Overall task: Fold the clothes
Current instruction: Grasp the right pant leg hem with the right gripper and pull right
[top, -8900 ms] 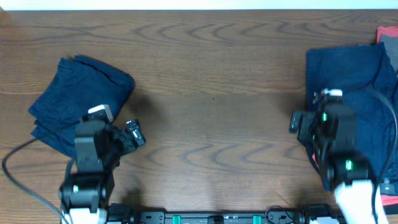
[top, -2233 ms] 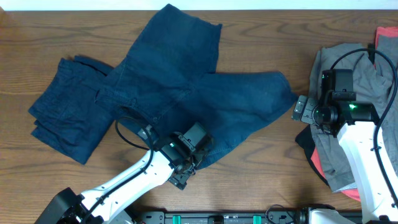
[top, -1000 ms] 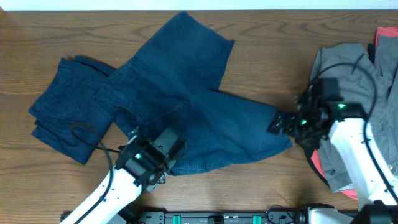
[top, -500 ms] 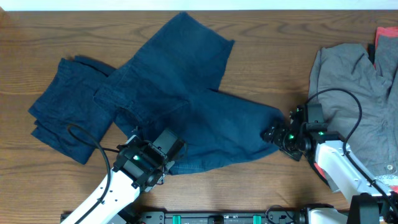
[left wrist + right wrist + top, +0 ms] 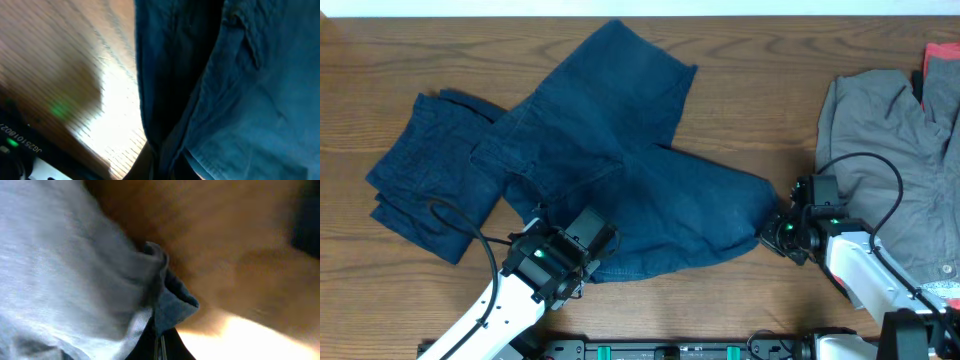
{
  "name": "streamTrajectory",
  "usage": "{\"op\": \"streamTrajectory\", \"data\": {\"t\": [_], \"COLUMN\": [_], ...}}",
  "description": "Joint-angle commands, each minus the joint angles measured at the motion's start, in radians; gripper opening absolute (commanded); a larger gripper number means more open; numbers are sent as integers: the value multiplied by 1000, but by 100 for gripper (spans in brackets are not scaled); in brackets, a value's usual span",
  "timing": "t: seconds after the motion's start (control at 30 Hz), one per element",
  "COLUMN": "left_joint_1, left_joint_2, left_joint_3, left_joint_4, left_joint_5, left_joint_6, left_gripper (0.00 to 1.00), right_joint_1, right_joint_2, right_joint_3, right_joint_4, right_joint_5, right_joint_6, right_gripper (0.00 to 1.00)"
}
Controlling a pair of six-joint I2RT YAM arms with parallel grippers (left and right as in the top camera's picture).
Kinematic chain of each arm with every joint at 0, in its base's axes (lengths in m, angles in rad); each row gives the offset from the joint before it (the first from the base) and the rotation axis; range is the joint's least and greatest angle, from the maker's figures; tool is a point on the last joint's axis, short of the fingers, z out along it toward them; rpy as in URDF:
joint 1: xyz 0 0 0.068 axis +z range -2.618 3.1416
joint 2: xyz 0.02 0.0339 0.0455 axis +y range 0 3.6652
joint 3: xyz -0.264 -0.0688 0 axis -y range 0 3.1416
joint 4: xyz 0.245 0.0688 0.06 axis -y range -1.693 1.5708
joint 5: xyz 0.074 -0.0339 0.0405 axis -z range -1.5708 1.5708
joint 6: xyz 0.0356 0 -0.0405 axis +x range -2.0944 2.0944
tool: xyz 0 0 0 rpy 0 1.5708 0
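Near edge: left gripper [image 5: 582, 262] and right gripper [image 5: 772, 232] both pinching navy shorts [image 5: 630, 170].
Left is clamping the hem, right is nipping a leg tip; shorts are lying spread on the table [image 5: 740, 90], overlapping folded navy garment [image 5: 420, 190] at left; grey clothes [image 5: 880, 140] far right.

The bench [image 5: 740, 110] is dark brown wood grain; a pale strip [image 5: 640, 7] runs along its far edge. Bright glare [image 5: 117, 120] lies on the wood.
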Motion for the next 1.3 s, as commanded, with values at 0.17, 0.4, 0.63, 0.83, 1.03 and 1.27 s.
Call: {"op": "streamTrajectory", "data": {"t": [0.17, 0.4, 0.63, 0.83, 1.03, 1.27], "left_joint_1": [5, -11, -86, -95, -95, -92], "left_joint_2": [-3, -48, -179, -327, -354, -234], "left_joint_3": [29, 97, 128, 157, 156, 155], "left_joint_4": [32, 32, 24, 33, 50, 132], "left_joint_5": [142, 272, 332, 155, -277, -402], "left_joint_6": [228, 362, 359, 355, 233, 193], "left_gripper": [6, 6, 6, 6, 6, 6], "right_joint_1": [-146, -254, -319, -306, -210, -72], "right_joint_2": [-149, -232, -278, -278, -240, -91], "right_joint_3": [238, 529, 694, 781, 782, 782], "right_joint_4": [-307, -619, -716, -643, -388, -172], "right_joint_5": [88, 254, 280, 217, 134, 135], "right_joint_6": [-154, -233, -365, -438, -475, -475], "right_gripper": [1, 1, 1, 1, 1, 1]}}
